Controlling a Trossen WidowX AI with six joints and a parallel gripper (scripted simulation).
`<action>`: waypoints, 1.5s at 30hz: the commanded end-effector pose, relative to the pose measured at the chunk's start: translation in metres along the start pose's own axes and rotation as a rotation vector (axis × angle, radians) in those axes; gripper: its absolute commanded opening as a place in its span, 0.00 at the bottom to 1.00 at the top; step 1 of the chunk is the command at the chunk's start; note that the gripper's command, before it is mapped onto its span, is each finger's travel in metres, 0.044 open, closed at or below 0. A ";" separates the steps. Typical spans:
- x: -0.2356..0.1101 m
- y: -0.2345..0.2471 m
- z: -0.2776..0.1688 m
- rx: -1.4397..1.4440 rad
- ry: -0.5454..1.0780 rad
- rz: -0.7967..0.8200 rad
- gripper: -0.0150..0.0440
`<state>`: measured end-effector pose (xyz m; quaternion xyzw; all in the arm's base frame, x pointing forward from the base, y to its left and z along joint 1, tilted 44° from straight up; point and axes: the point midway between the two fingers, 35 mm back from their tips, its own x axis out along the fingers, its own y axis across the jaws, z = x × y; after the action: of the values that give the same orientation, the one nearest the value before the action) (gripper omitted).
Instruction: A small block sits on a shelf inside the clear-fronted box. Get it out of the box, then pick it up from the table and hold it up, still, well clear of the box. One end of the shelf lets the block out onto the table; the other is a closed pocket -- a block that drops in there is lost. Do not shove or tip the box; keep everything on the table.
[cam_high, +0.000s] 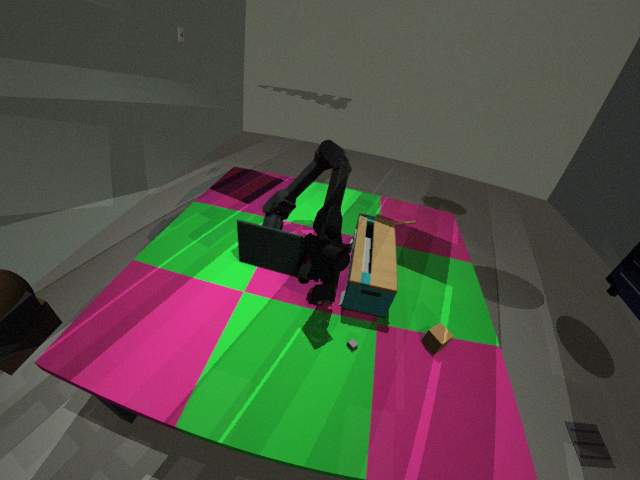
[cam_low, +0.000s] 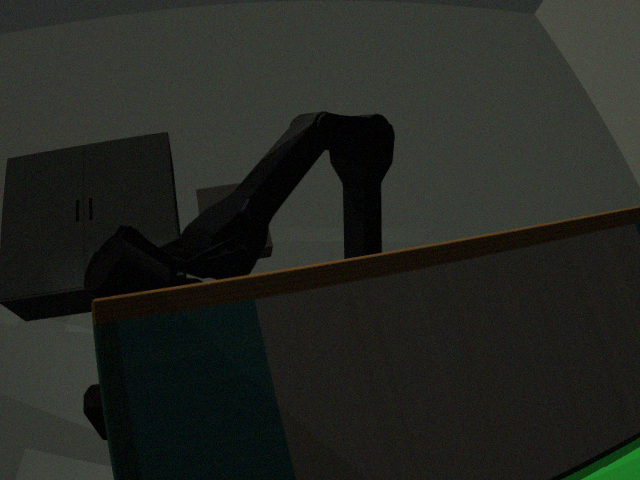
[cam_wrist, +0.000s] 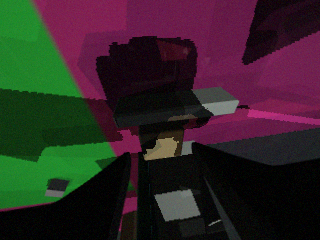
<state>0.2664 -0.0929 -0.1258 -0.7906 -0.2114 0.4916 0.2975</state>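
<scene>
The box (cam_high: 379, 255) (cam_low: 413, 361) has a tan top and a teal near end, and stands on the checkered table right of the arm. Pale strips show through its clear front, but I cannot make out a block on the shelf. A small grey block (cam_high: 352, 344) (cam_wrist: 56, 186) lies on the table in front of the box's near end. My gripper (cam_high: 319, 298) (cam_wrist: 160, 167) is open, low over the table by the box's near left corner. In the wrist view a small tan block with a grey bar beside it lies just ahead of the fingers.
A tan cube (cam_high: 437, 336) lies on the table, right of the grey block. A dark upright panel (cam_high: 268, 248) stands left of the arm. The arm (cam_low: 248, 217) shows above the box's rim in the exterior view, and the box hides my gripper there.
</scene>
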 end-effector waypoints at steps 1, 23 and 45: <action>0.008 -0.001 0.005 0.005 -0.001 -0.005 0.74; -0.003 0.000 0.000 0.005 -0.002 -0.003 0.25; -0.081 -0.007 -0.026 0.161 0.012 0.080 0.25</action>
<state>0.2596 -0.1366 -0.0734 -0.7819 -0.1700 0.5055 0.3229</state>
